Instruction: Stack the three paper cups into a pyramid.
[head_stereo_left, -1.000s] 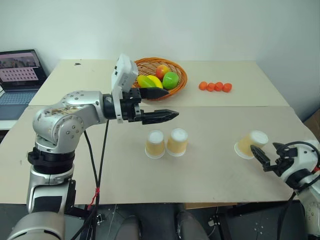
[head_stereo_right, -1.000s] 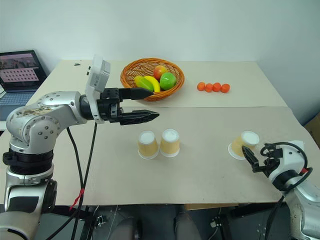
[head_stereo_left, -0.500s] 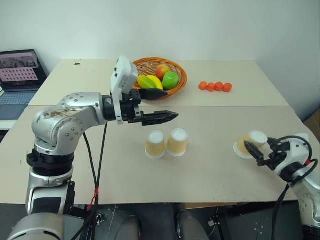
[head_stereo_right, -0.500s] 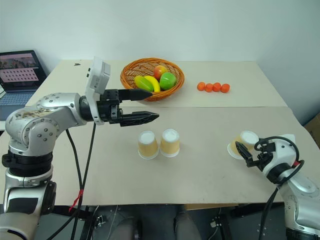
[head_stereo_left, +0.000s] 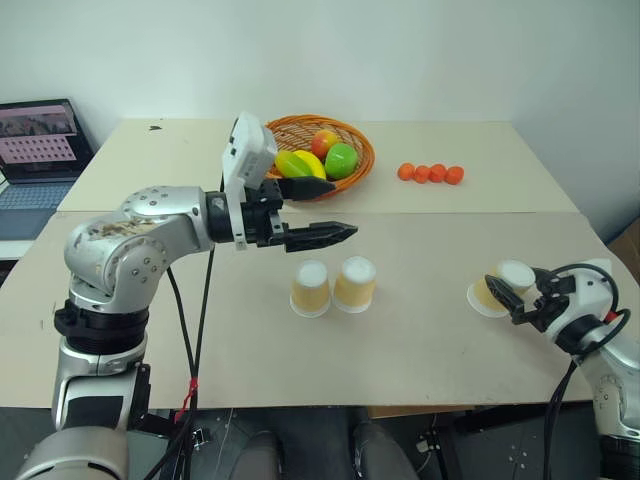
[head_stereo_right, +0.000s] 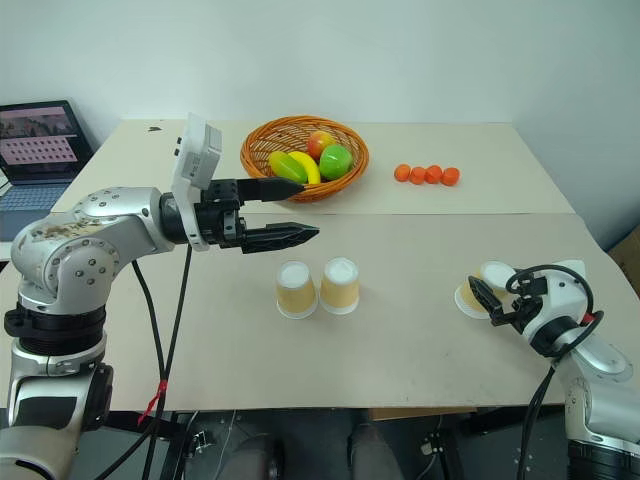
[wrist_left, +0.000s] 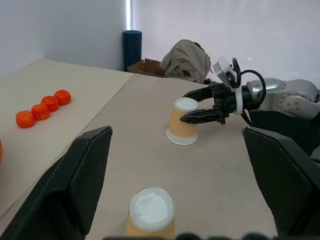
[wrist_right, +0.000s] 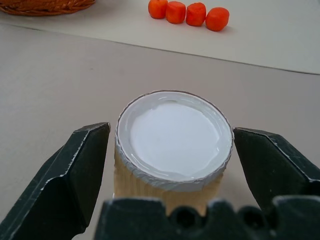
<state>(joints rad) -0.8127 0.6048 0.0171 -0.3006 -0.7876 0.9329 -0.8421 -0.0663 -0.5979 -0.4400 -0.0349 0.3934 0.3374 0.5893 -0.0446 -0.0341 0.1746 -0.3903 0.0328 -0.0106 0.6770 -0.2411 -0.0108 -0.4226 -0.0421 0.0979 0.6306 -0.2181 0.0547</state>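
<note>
Right now, two of the three paper cups stand upside down, side by side and touching, in the middle of the worktop (head_stereo_left: 150, 330). One is the left cup (head_stereo_left: 310, 288) and the other is the middle cup (head_stereo_left: 355, 284). They look like the bottom row of the pyramid. Their flat white bases face up, so another cup could sit on top of them.

The third cup (head_stereo_left: 497, 288) is well apart from them, near the right edge of the worktop. It is upside down too, with its white base up.

The right tool (head_stereo_left: 513, 298) is around this cup. Its two black fingers (wrist_right: 75, 170) are spread wide, one on each side of the cup, and they are not squeezing it yet. I think it is placed like that so it can close on the cup's sides and pick it up. Nothing is held by it now.

The left tool (head_stereo_left: 335, 208) hangs in the air above and behind the two cups. Its fingers are spread too, and it holds nothing. It seems to wait out of the way.

Farther back sit a basket of fruit (head_stereo_left: 358, 170) and a row of small orange balls (head_stereo_left: 430, 173). A laptop (head_stereo_left: 38, 140) is off to the left side.
</note>
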